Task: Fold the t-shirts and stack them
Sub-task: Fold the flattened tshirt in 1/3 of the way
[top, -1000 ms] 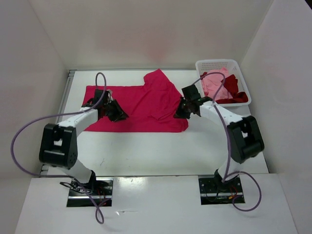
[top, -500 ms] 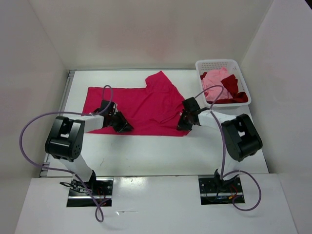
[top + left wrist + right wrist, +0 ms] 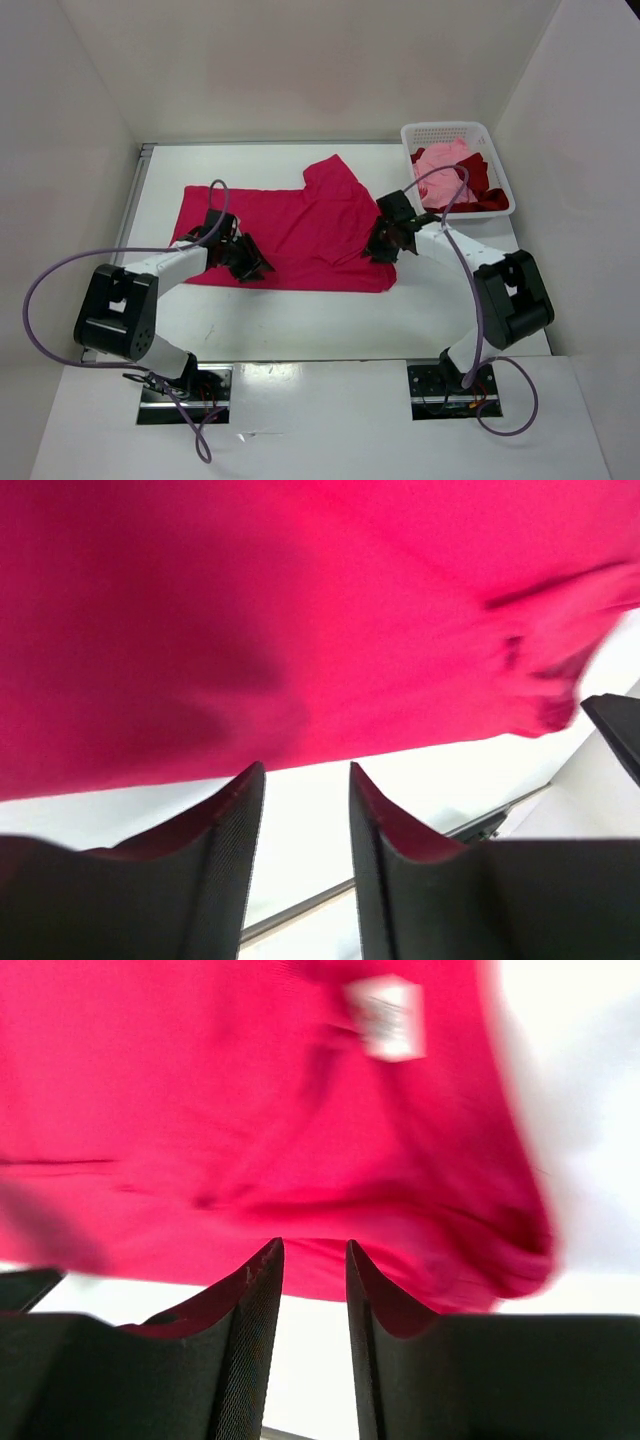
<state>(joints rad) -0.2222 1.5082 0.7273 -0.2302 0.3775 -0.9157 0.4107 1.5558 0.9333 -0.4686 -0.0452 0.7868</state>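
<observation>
1. The jaws of the left gripper [image 3: 303, 770] are seen parted by a moderate gap. Bare white tabletop [image 3: 330, 320] and a grey metal rail show between them, and nothing is pinched.
2. The bright crimson-pink cloth t-shirt [image 3: 300, 225] is spread flat on the tabletop. Its near edge lies right at the tips of the left jaws; whether it is touched cannot be told.
3. The jaws of the right gripper [image 3: 312, 1245] are likewise parted and empty. Tabletop is seen in the gap, with the same shirt's edge at its far end.
4. A white sewn label [image 3: 385, 1015] is seen on the shirt, farther beyond the right jaws.
5. The pale pink cloth t-shirt [image 3: 438, 170] and the dark red cloth t-shirt [image 3: 480, 175] are heaped in a white plastic lattice basket [image 3: 445, 132]. It is near the right jaws, beyond them and to their right, and well apart from the left jaws.
</observation>
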